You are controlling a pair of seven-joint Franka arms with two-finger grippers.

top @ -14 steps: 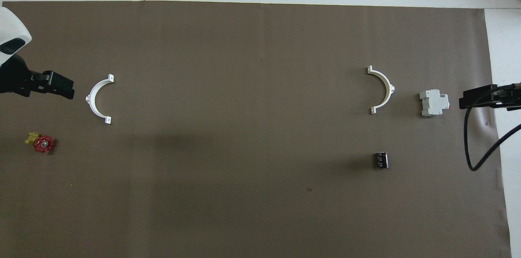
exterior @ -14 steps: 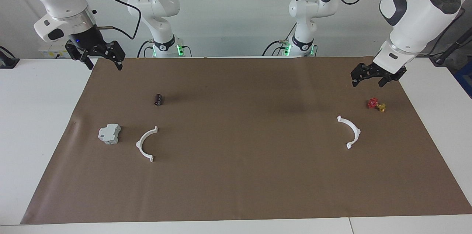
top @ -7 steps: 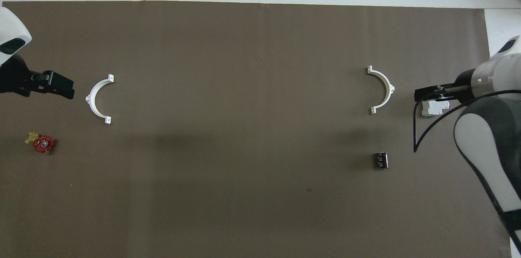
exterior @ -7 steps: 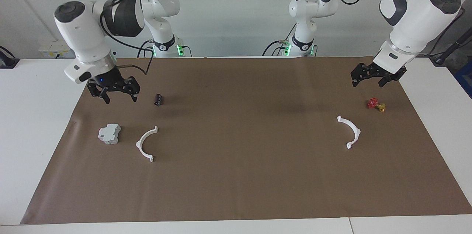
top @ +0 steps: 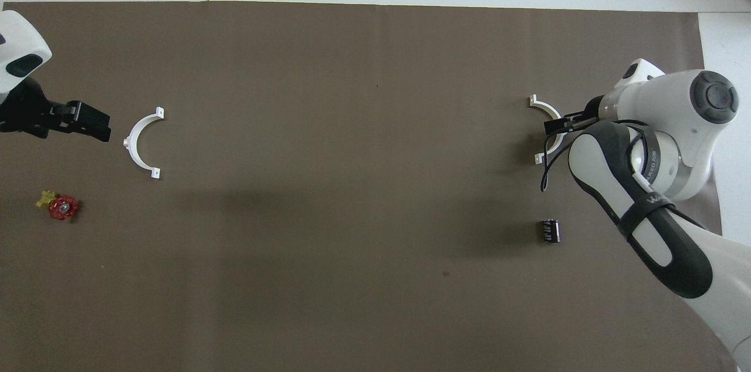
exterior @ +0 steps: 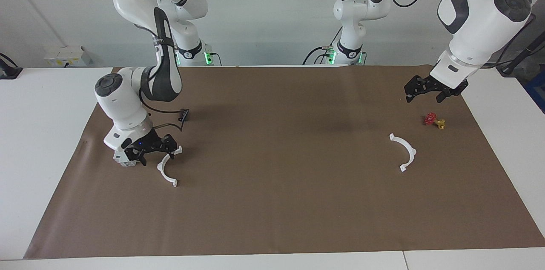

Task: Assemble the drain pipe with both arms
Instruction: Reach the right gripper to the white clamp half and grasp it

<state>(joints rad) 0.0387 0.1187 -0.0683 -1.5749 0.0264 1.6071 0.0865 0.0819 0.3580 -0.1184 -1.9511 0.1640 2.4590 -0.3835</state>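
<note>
Two white half-ring arcs lie far apart on the brown paper. One arc is at the right arm's end; in the overhead view only its ends show past the arm. My right gripper is open and low over that arc's middle; I cannot tell if it touches. It also shows in the overhead view. The other arc lies at the left arm's end. My left gripper is open and empty, raised near the red valve.
A grey boxy block sits beside the right gripper, partly hidden by it. A small black cylinder lies nearer the robots than that arc. A red and yellow valve lies beside the left gripper.
The right arm has swung from the paper's corner near its base, over the grey block, down to the arc. The left gripper has barely moved. The arcs have not moved.
</note>
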